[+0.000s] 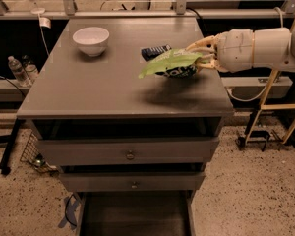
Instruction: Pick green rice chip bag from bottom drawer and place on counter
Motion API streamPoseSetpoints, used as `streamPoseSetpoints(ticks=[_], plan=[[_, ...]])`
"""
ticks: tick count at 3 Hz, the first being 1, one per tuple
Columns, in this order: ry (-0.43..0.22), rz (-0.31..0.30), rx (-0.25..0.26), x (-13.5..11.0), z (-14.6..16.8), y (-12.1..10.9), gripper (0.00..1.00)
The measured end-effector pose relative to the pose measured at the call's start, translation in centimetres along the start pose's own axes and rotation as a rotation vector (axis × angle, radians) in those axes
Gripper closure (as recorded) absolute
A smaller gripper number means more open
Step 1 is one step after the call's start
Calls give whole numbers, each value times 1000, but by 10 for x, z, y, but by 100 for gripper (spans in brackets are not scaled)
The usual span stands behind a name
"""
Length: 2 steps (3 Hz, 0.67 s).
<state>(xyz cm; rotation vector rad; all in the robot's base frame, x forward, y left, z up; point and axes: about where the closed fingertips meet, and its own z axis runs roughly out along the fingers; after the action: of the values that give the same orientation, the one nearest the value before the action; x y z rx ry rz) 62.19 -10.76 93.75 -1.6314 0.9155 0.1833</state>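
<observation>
I note the gripper (205, 59) over the right edge of the counter (98, 90), holding the rice chip bag (171, 63) above its right half. Bowl (91, 40) on the counter, back left; wrapped bar (154, 51) just behind the bag. Bottom drawer (132, 214) pulled out below the counter's front.
</observation>
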Motion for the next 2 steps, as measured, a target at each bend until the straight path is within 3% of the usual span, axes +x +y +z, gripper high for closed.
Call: streamPoseSetpoints(ticks=[2], plan=[[-7, -1, -6, -2, 5, 1, 30]])
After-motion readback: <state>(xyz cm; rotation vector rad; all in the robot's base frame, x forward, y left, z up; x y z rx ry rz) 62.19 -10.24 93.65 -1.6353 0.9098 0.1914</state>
